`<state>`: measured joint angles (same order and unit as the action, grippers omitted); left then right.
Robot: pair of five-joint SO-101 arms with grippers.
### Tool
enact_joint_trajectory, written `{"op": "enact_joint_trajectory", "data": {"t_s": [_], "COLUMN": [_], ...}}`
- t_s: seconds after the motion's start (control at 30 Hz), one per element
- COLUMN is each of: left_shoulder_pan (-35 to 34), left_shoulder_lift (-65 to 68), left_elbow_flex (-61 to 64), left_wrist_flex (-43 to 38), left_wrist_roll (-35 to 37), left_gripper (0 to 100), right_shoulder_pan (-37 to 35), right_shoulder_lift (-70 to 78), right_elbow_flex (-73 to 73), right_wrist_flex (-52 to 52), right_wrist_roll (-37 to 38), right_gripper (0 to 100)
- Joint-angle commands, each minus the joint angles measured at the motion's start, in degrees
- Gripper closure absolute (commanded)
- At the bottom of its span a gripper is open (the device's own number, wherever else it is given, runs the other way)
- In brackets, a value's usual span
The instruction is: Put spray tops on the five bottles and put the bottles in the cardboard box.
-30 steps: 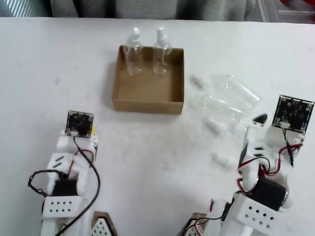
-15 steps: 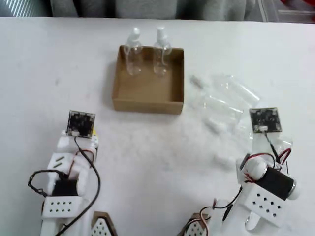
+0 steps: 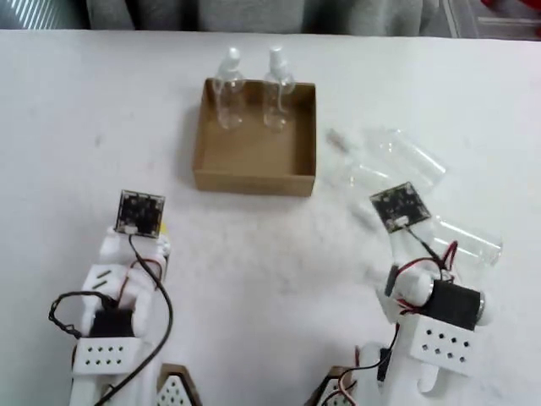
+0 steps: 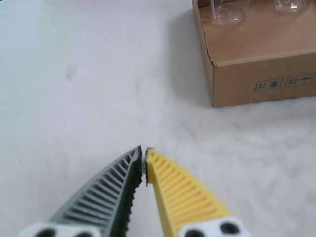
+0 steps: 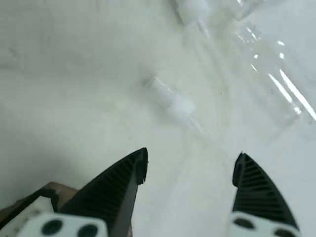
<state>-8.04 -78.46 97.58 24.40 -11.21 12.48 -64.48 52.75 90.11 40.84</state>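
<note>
**Cardboard box** (image 3: 252, 181): open, on the white worktop (image 3: 84, 101). Holds two capped bottles (image 3: 229, 100), upright against its far wall.

**Loose bottles** (image 3: 412, 157): clear, no tops, lying on their sides beside the box on the right arm's side. One lies farther out (image 3: 469, 237), beside the right arm.

**Spray top** (image 5: 173, 102): white, lying flat just ahead of the right arm's tips, next to a loose bottle. A second top (image 5: 190, 12) lies beyond it.

**Right gripper** (image 5: 192, 159): jaws wide apart, nothing between them, low over the worktop. Over the last second this arm has swung in from the outer edge toward the box, and now sits over the loose parts. Judgement: it is lining up on the near spray top for a pickup; the grasp is not yet made.

**Left gripper** (image 4: 144, 152): jaws together, empty, short of the box's near corner. Unmoved.

**Progress**: two of five done, by the look of it.
</note>
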Motion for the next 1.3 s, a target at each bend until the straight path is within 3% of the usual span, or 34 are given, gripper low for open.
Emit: {"op": "enact_joint_trajectory", "data": {"t_s": [0.0, 0.13, 0.2, 0.5, 1.03, 1.27], "left_shoulder_pan": [0.3, 0.3, 0.3, 0.6, 0.7, 0.7], "left_shoulder_lift": [-0.6, -0.6, -0.6, -0.6, -0.8, -0.8], "left_elbow_flex": [-0.3, -0.2, -0.2, -0.2, -0.2, -0.3], "left_wrist_flex": [0.4, 0.4, 0.4, 0.3, -0.2, -0.2], "left_wrist_roll": [-0.4, -0.4, -0.4, -0.4, -0.4, -1.3], "left_gripper": [96, 96, 96, 96, 96, 96], "right_shoulder_pan": [-5.8, -7.1, -6.0, -0.3, 0.7, 3.3], "right_shoulder_lift": [0.4, 3.1, 6.6, 23.7, 25.7, 25.7], "right_elbow_flex": [-2.0, -1.5, -0.8, -0.3, 3.7, 8.8], "right_wrist_flex": [0.6, 3.7, 2.6, -9.7, -14.9, -25.6], "right_wrist_roll": [8.0, 23.6, 26.5, 28.0, 37.5, 43.4], "right_gripper": [74.8, 74.8, 74.8, 74.8, 74.8, 74.5]}}
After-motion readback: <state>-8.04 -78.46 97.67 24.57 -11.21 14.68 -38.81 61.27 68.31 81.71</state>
